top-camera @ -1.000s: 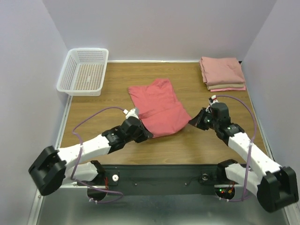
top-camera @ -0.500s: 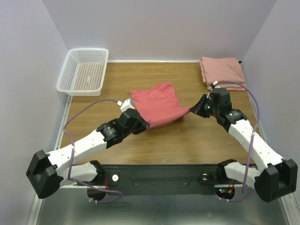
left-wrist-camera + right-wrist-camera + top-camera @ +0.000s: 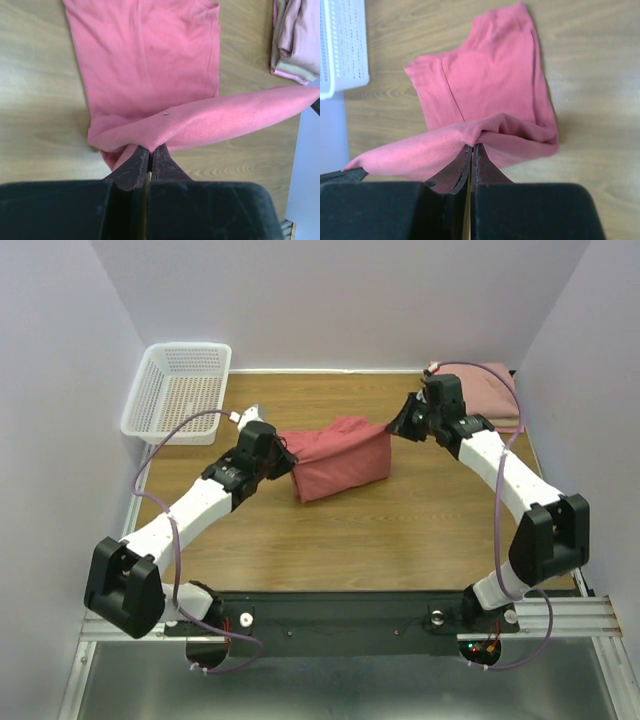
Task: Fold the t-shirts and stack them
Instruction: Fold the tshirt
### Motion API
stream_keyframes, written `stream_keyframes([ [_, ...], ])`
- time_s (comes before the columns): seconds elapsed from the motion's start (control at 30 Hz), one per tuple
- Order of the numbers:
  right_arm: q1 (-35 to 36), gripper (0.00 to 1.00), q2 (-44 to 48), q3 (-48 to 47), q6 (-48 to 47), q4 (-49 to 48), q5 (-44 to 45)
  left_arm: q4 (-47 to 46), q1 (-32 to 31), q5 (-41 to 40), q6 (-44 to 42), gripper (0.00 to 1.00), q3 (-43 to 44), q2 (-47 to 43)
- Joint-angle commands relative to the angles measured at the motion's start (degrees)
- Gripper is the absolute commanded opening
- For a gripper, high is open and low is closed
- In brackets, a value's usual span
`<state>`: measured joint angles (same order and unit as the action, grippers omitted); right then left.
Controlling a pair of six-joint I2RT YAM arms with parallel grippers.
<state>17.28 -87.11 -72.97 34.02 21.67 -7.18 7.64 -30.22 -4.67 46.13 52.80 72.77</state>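
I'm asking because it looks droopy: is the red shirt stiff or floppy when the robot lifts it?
Probably floppy: the red shirt hangs in a soft fold from the left gripper and right gripper instead of keeping flat. It is likely light, since two thin pinches lift its edge. Its matte cloth probably won't slip out.

Left pincer (image 3: pixel 150 152) clamped, right pincer (image 3: pixel 471 150) clamped; both extended far forward.
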Motion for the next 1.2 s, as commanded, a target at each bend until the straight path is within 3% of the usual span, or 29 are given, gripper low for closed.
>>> stream_keyframes([
  [0.0, -0.32, 0.01, -5.94, -8.49, -2.29, -3.74, 0.15, -2.37, 4.02, 1.58, -5.52, 0.00, 5.46, 2.98],
  [0.43, -0.84, 0.00, -23.88, -26.42, -3.87, -3.74, -2.22, -6.32, 13.86, 8.70, -10.70, 0.00, 13.64, 18.61],
  [0.87, -1.98, 0.00, -38.04, -38.37, -3.52, -3.74, -2.75, -8.78, 17.12, 15.03, -12.73, 0.00, 22.44, 32.60],
  [0.9, -2.16, 0.01, -39.00, -39.35, -3.70, -3.65, -3.19, -8.78, 17.47, 15.12, -12.73, 0.07, 22.96, 32.87],
  [0.93, -2.33, 0.01, -39.80, -40.05, -3.79, -3.65, -3.89, -8.87, 17.56, 15.21, -12.73, 0.20, 23.05, 33.22],
  [0.97, -2.51, 0.03, -40.50, -40.75, -3.79, -3.65, -4.68, -8.87, 17.65, 15.30, -12.64, 0.48, 23.23, 33.22],
  [1.07, -2.95, 0.47, -42.17, -42.34, -4.22, -3.74, -7.32, -8.87, 17.82, 15.91, -12.99, 0.77, 23.84, 32.26],
  [1.1, -3.13, 0.79, -41.74, -42.00, -4.83, -3.65, -8.45, -8.78, 17.82, 16.53, -12.91, 0.82, 23.67, 31.73],
  [1.13, -3.13, 0.98, -41.21, -41.38, -5.01, -3.57, -8.90, -8.87, 17.82, 16.88, -12.91, 0.86, 23.50, 30.42],
  [1.17, -3.13, 1.00, -40.51, -40.59, -5.10, -3.65, -9.08, -8.78, 17.82, 16.97, -13.08, 0.88, 23.15, 29.54],
])
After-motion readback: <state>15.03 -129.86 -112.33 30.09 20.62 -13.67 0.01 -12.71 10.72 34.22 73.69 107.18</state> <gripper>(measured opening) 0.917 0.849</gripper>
